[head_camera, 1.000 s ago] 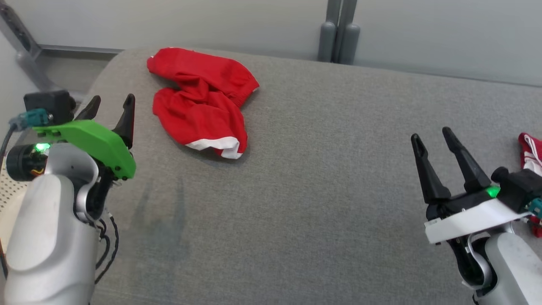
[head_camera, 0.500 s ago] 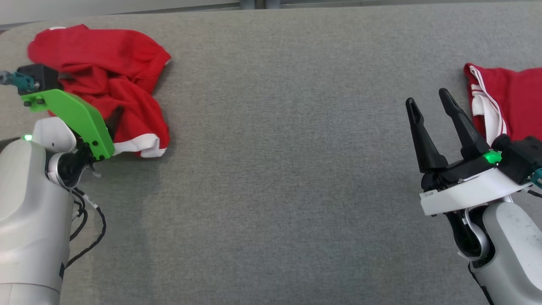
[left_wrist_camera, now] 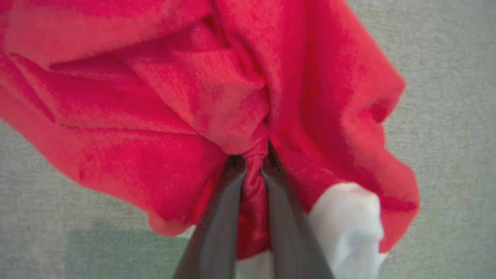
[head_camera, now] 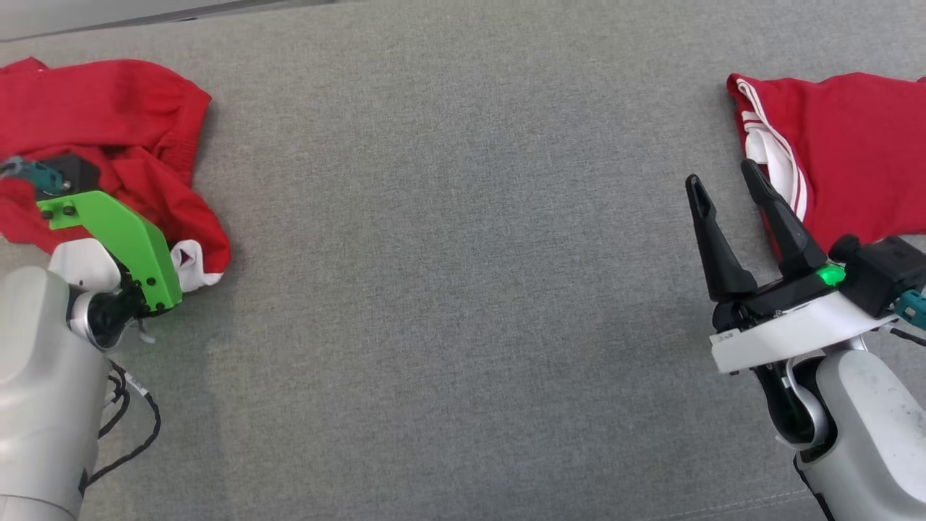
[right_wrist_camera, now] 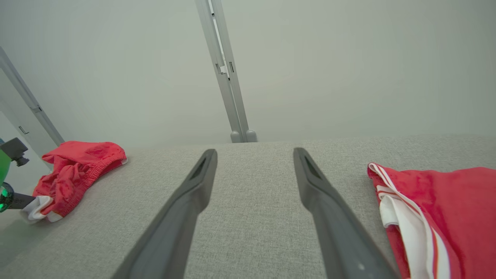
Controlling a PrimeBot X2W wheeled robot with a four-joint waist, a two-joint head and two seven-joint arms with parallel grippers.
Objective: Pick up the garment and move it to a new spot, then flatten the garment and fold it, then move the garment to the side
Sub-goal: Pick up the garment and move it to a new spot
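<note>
A grey woven fabric surface (head_camera: 463,304) spreads from left to right. At its right side lies a red cloth with white stripes (head_camera: 846,137) along its left edge. Beyond the far edge, a grey metal upright (right_wrist_camera: 226,77) stands against a pale plain wall (right_wrist_camera: 348,58).

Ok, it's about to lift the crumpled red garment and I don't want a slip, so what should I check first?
1. Jaws of the left gripper closed on a fold of the crumpled red garment: ok.
2. Cloth runs well down between the jaws: ok.
3. How many layers are caught: cannot tell.
4. Jaws of the right gripper open, holding nothing: ok.
5. The second red garment lies apart from the held one: ok.
</note>
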